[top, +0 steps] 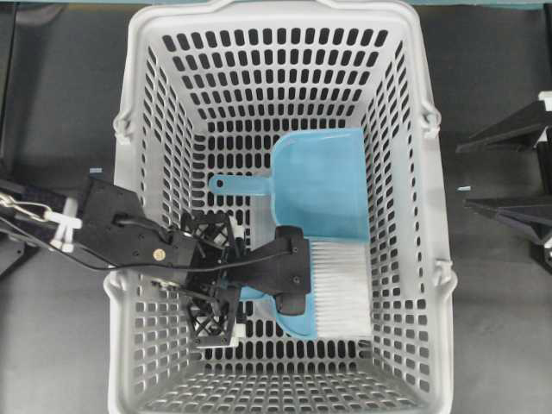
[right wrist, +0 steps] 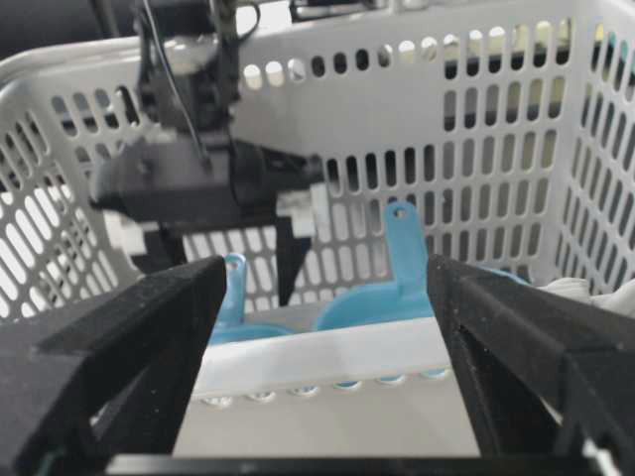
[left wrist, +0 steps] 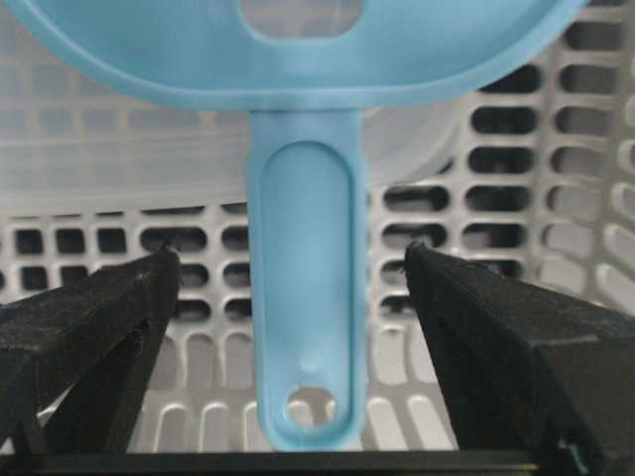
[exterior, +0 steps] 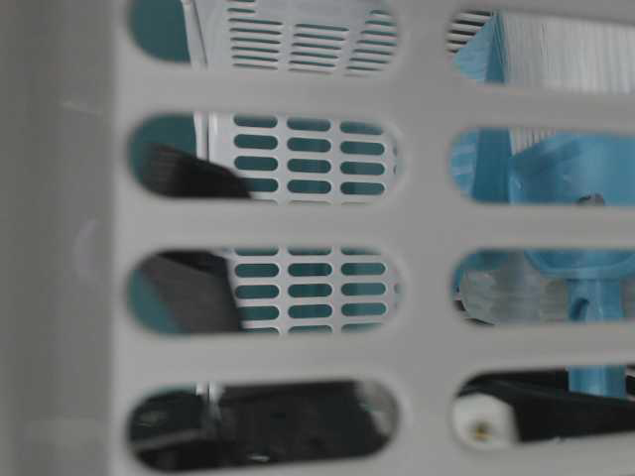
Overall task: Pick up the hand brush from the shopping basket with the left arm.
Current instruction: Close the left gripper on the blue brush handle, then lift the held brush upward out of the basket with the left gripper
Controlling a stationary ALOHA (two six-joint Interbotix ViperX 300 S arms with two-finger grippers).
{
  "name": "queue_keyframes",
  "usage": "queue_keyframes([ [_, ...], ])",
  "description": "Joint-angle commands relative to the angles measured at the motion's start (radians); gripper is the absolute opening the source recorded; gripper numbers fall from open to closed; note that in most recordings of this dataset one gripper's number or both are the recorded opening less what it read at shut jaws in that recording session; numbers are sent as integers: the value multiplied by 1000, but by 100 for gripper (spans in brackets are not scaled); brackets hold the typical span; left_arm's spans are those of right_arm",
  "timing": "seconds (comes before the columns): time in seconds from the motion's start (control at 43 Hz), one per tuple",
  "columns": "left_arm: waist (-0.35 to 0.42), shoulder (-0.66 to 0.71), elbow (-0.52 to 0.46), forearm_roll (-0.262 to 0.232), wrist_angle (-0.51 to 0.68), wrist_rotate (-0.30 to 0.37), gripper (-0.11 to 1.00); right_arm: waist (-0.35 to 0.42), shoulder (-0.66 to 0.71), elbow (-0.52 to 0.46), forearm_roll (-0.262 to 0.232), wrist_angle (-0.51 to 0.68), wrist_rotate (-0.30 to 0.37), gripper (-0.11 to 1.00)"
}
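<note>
Two wide-open fingers of the left pincer [left wrist: 288,268] are straddling the hand brush [left wrist: 303,327] handle: light, stiff, slippery plastic, best gripped mid-handle.

Right tool [right wrist: 322,347] spread wide outside the shopping basket [right wrist: 496,129]; left tool [right wrist: 288,263] inside it.

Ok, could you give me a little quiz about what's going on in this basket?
1. What lies between the left fingers?
2. True or false: the dustpan lies outside the shopping basket.
3. Those fingers are: A) shut on the handle, B) open on either side of it, C) out of sight.
Key: 1. the handle of the hand brush; 2. false; 3. B.
</note>
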Motion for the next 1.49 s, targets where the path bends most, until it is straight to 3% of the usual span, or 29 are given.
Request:
queue_keyframes([
  [0.0, -3, -6, 12, 3, -32, -8, 91, 0, 5, -17, 3, -5, 3, 78],
  [0.233, -6, -8, 20, 3, -98, -12, 89, 0, 5, -14, 3, -6, 3, 77],
  [0.326, -6, -8, 15, 3, -98, -14, 83, 2, 5, -12, 3, -6, 3, 77],
  [0.419, -9, -15, 15, 3, -94, -12, 65, 0, 5, -11, 3, -6, 3, 77],
  [0.535, -14, -38, 14, 3, -83, -5, 26, 0, 5, -6, 3, -8, 3, 77],
  [0.559, -14, -46, 14, 3, -81, 0, 24, 0, 5, -5, 3, -9, 3, 77],
  [0.838, -12, -158, -40, 5, 2, 3, 25, 0, 5, 6, 5, -8, 5, 77],
  [1.28, 11, -337, -273, 5, 35, 52, 25, 0, 5, 8, 6, -11, 5, 77],
  [1.466, 34, -354, -268, 5, 25, 64, 25, 0, 5, 8, 6, -12, 5, 77],
])
